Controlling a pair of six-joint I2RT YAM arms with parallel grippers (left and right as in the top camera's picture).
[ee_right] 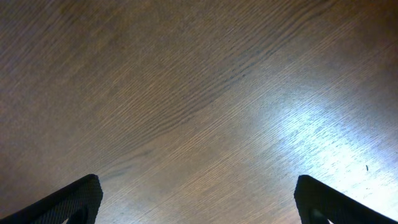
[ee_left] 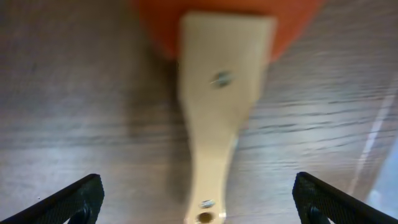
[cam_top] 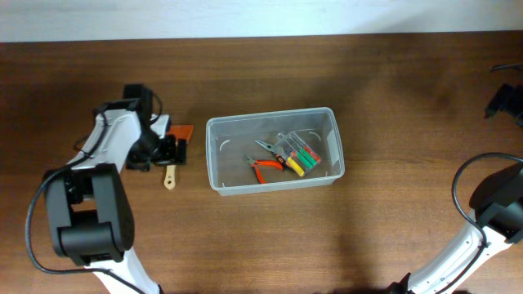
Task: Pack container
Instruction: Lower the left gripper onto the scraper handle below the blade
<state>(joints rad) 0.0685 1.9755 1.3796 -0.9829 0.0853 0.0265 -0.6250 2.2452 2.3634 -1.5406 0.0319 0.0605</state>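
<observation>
Dark wood table [cam_top: 392, 98], left gripper [cam_top: 173, 151] agape over a half-hidden tan-handled scraper [ee_left: 214, 106], right gripper [ee_right: 199, 199] agape, empty, mostly off-frame.

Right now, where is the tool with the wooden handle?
In the overhead view, the wooden-handled tool lies on the table left of the container, under the left claw; the left wrist view shows its handle between the open fingers.

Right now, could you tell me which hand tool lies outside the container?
The wooden-handled tool with the orange head, under the open left gripper; the pliers and screwdriver set lie inside the container.
</observation>
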